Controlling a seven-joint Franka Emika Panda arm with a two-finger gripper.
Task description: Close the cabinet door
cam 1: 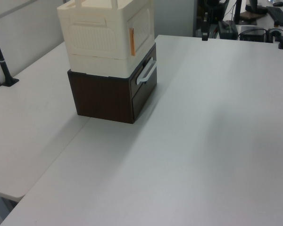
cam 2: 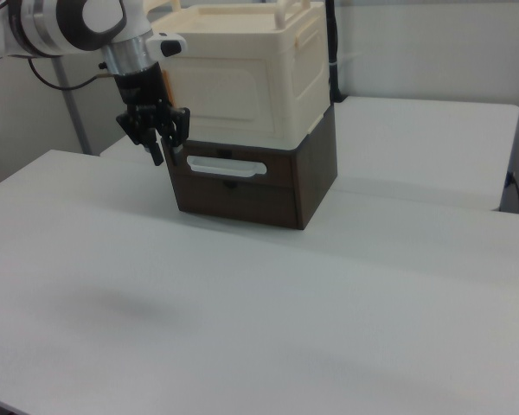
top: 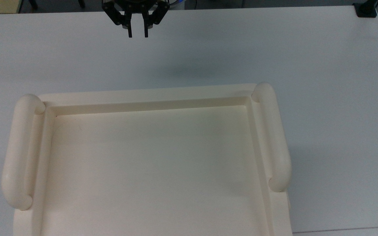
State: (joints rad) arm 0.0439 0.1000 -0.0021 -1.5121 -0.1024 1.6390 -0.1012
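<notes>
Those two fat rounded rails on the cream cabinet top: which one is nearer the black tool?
In the top view, the rail on the top view's left is slightly nearer. The tool hangs over the white table, left of centre; the other rail lies farther off.

Cream cabinet top with rounded rails; black gripper well apart above white table, fingers slightly parted.
</notes>
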